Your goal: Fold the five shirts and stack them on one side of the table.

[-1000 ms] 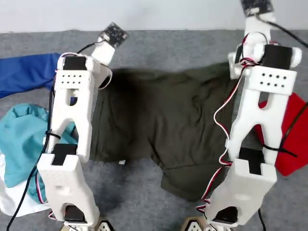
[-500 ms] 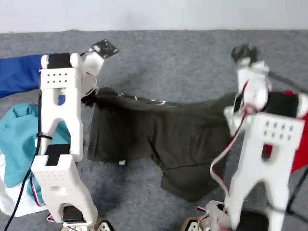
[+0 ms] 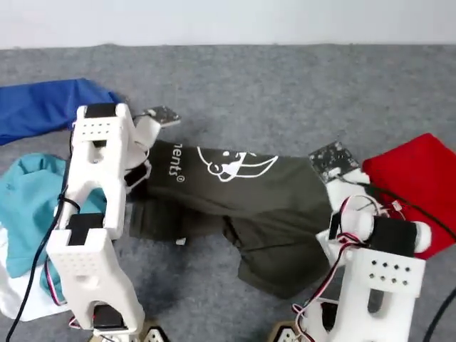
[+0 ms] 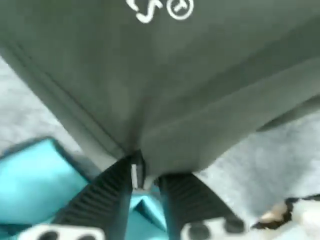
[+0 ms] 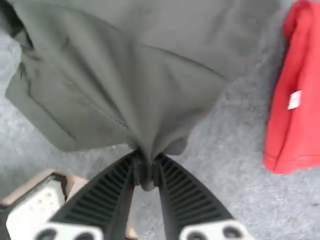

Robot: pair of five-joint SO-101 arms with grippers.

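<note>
Olive-green cotton shirt (image 3: 242,192) with a white chest print spans the middle of the grey carpeted table (image 3: 285,85) in the high view. Its long axis runs side to side, from the left arm (image 3: 96,185) to the right arm (image 3: 374,278). The printed panel faces up, while a rumpled lower part lies flat nearer the 2 arm bases. A folded red cloth shirt (image 3: 413,178) sits just beside the olive shirt's right end. A loose blue fabric shirt (image 3: 43,107), a crumpled teal shirt (image 3: 28,199) and a white garment (image 3: 11,299) lie at the left side.

From the left wrist view, the left gripper (image 4: 139,175) is clamped tight on a pinched fold of the olive shirt. The cloth fans away from it, taut, and teal fabric shows beneath the black ribbed fingers (image 4: 100,195).

From the right wrist view, the right gripper (image 5: 145,172) is likewise pinched closed on a bunched corner of the same shirt. The fabric drapes away from it over the lower layer, and the red shirt lies apart to 1 side on bare carpet.

Each arm holds 1 end, so neither is nearer. Judging from this, the next move depends on both ends keeping level along the side-to-side axis. The held edge can then come down square over the part nearest the bases.
</note>
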